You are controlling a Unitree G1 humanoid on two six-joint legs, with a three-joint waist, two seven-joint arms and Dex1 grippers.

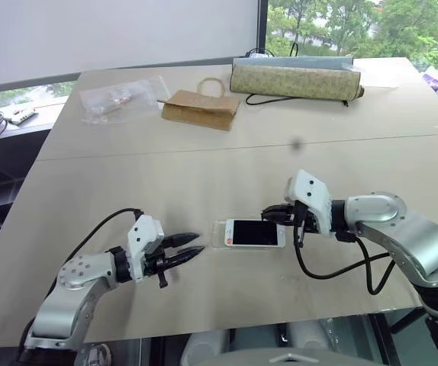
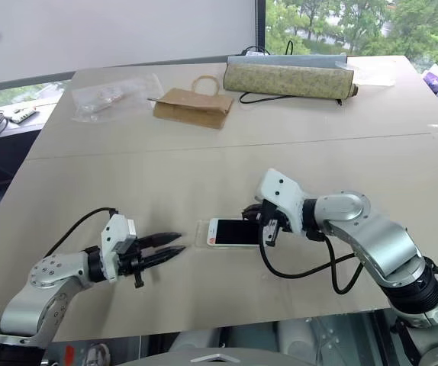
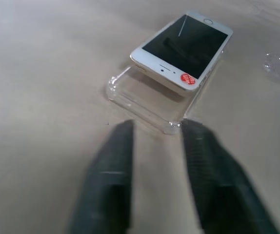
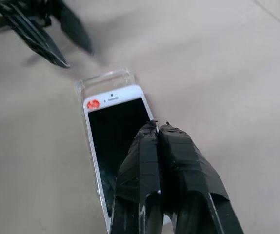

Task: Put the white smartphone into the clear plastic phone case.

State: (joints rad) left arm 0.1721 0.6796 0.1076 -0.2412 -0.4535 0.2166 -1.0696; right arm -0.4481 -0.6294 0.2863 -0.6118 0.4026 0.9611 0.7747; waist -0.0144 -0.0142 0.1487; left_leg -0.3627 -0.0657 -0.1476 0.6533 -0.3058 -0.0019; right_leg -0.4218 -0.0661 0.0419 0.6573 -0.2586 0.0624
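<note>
The right gripper (image 4: 157, 127), fingers pressed together, rests its tips over the white smartphone (image 1: 254, 232). The phone lies partly in the clear plastic phone case (image 3: 145, 105) near the table's (image 1: 204, 168) front edge. The left gripper (image 1: 192, 248), narrowly parted, hovers beside the case's uncovered end. Seating seems underway; next likely needs bracing the case and sliding the phone home.

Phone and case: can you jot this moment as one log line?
phone: partly in case, red-mark end unseated | left gripper: near case end, empty | right gripper: shut, over phone
</note>
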